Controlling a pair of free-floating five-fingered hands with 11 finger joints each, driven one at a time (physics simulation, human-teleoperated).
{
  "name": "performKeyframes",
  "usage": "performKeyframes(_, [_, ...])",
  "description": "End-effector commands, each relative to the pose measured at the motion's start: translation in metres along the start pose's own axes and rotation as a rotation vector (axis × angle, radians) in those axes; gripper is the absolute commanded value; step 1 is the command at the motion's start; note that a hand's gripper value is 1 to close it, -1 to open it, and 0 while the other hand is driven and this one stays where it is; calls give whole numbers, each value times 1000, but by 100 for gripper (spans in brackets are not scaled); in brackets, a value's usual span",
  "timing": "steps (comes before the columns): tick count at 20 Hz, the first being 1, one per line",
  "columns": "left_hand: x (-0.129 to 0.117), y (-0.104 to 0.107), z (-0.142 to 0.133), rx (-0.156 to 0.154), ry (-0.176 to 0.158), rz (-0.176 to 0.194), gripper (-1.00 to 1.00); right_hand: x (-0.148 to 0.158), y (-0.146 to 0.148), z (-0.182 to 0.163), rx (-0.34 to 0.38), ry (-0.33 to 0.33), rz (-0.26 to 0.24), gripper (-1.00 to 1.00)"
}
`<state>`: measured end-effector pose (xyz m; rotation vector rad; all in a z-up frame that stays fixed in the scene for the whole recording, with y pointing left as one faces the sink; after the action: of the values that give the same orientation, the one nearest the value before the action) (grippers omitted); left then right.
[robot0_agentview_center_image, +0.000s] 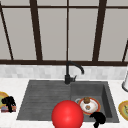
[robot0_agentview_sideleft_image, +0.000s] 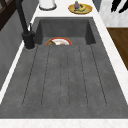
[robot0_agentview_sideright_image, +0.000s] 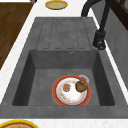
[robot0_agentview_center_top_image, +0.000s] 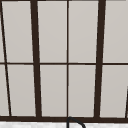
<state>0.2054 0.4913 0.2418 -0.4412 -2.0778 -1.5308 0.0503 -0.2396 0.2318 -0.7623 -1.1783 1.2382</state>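
Front view, near edge first. One red ball (robot0_agentview_center_image: 67, 115) sits at the front of the sink, large and plain, overlapping the front rim. Just right of it, the right hand (robot0_agentview_center_image: 98, 118) hangs over the basin's front right corner, close to the red-rimmed plate; it reads as a dark clump, so I cannot tell whether its fingers are straight or curled, nor whether it touches the plate. The left hand (robot0_agentview_center_image: 9, 102) hovers at the far left over the counter, above a yellow plate (robot0_agentview_center_image: 2, 96) and a striped thing beneath it; its finger state cannot be told either.

Count of plates: three. One red-rimmed plate (robot0_agentview_sideright_image: 71, 90) lies flat on the basin floor, beside the drain. It carries two food items: one brown round lump (robot0_agentview_sideright_image: 81, 85) near the plate's edge toward the faucet side, and one small orange-brown piece (robot0_agentview_sideright_image: 66, 87) nearer the middle. The other yellow plate (robot0_agentview_sideleft_image: 80, 8) rests on the counter to the right of the sink, with a small dark item on it.

One sink (robot0_agentview_center_image: 37, 100), dark grey, with one basin at right and one ribbed draining board at left.

Further back: one black faucet (robot0_agentview_center_image: 68, 72) stands at the sink's rear edge, spout arching right. One white container (robot0_agentview_sideleft_image: 47, 4) stands on the counter at far right. Behind all, one window (robot0_agentview_center_top_image: 67, 60) with dark frames.
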Motion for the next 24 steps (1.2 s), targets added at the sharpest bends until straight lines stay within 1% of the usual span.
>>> performKeyframes(1, [10,4,-28,-22,8,-4,100,0,0,0,0,0,0,0])
performKeyframes(4, [16,5,-50,-22,15,-5,100,0,0,0,0,0,0,0])
performKeyframes(8, [25,1,-78,-21,15,-5,100,0,0,0,0,0,0,0])
performKeyframes(9, [28,0,-85,-21,11,-4,100,0,0,0,0,0,0,0])
performKeyframes(15, [42,-2,-130,-20,16,-4,100,0,0,0,0,0,0,0])
performKeyframes(24, [57,-7,-200,-24,16,-18,100,0,0,0,0,0,0,0])
